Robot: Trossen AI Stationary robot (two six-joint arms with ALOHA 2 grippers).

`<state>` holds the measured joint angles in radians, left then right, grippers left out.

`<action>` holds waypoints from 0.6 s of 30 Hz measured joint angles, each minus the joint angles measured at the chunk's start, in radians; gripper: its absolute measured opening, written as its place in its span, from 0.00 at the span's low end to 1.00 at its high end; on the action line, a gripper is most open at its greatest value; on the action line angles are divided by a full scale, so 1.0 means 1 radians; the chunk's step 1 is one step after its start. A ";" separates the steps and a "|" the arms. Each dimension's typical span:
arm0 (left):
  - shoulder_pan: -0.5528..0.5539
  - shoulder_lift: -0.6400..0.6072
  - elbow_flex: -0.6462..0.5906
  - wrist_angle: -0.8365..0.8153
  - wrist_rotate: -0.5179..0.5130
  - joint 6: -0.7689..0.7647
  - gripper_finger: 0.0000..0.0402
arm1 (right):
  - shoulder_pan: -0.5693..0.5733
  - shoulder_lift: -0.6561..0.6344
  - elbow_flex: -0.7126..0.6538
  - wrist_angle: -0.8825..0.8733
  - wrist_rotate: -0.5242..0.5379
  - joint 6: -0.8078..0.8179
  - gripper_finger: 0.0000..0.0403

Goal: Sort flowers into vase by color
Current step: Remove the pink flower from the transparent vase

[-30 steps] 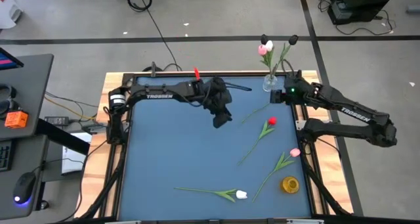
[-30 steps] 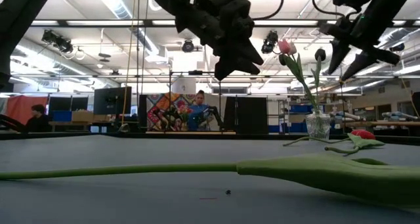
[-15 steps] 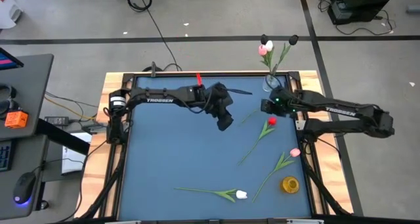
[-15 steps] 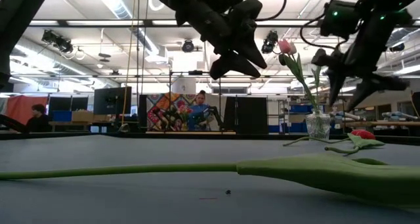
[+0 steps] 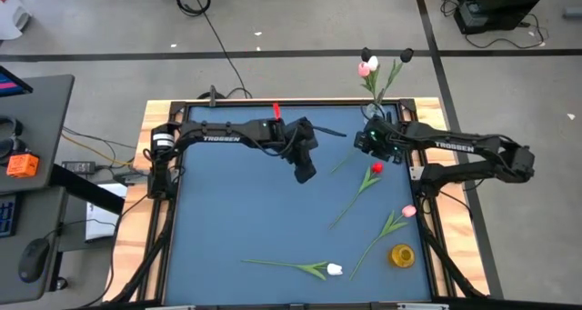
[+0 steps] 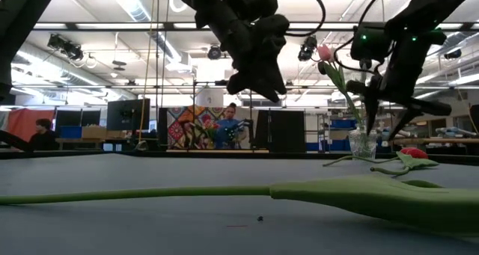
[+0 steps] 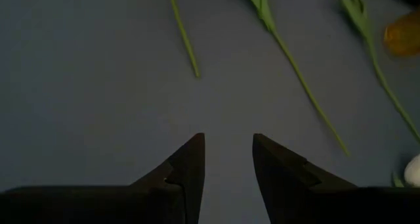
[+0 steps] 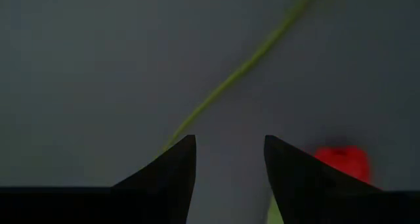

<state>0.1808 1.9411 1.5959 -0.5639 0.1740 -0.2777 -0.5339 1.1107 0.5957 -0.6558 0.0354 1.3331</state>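
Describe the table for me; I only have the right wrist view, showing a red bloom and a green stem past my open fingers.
Observer: The right gripper hangs open near the table's back right corner, close to a glass vase that your view misses.
Operator: Say what is in that vase.
Observer: At least a pink flower and a black flower stand in it.
Operator: List what lies loose.
Observer: Besides the red flower, a second pink flower and a white flower lie flat toward the front, near a small yellow container.
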 joint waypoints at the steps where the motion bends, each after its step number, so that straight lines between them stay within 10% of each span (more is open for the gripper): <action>1: 0.003 0.000 0.000 -0.006 0.000 0.005 0.33 | 0.000 -0.004 0.000 0.022 -0.014 -0.033 0.47; 7: 0.029 0.000 0.000 -0.003 -0.024 0.012 0.33 | 0.019 -0.106 0.005 0.143 0.004 -0.281 0.47; 18: 0.154 -0.008 0.003 0.444 0.012 0.184 0.33 | 0.112 -0.350 0.078 0.262 0.394 -0.926 0.44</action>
<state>0.3347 1.9335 1.5990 -0.1195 0.1862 -0.0933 -0.4214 0.7603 0.6735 -0.3940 0.4289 0.4067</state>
